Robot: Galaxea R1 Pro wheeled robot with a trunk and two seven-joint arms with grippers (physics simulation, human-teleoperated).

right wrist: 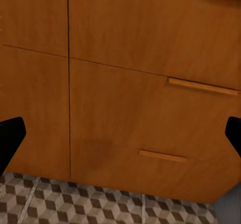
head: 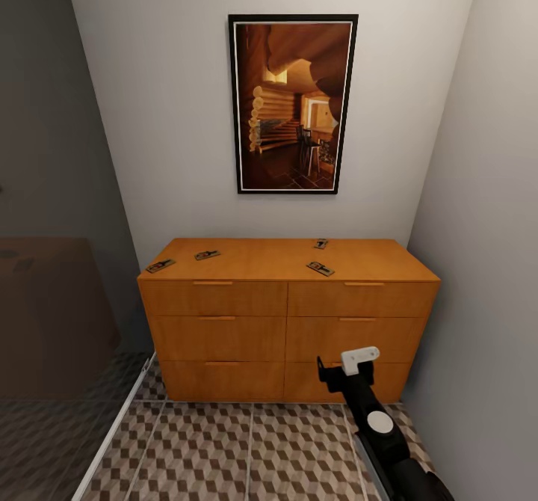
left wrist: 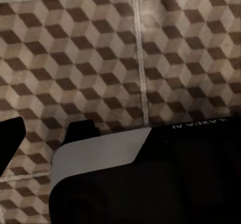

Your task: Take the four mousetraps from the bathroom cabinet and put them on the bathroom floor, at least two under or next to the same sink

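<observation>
Where the patterned bathroom floor (head: 224,449) fills the foreground, the right gripper (head: 345,372) hangs low before the cabinet (head: 288,329), fingers spread wide apart, holding nothing. Left gripper (left wrist: 45,133) points down at the tiles, grip impossible to judge. Beyond, four mousetraps lie on the cabinet top: two (head: 160,265) (head: 207,255) left, two (head: 320,268) (head: 320,244) right. Framed picture (head: 293,103) on the wall behind.

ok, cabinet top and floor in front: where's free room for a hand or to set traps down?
The cabinet top is bare in the middle, between the left pair of mousetraps and the right pair. Its left end is the crowded part. The bathroom floor before the drawers is open on the left; the right gripper and its arm occupy the right.
</observation>
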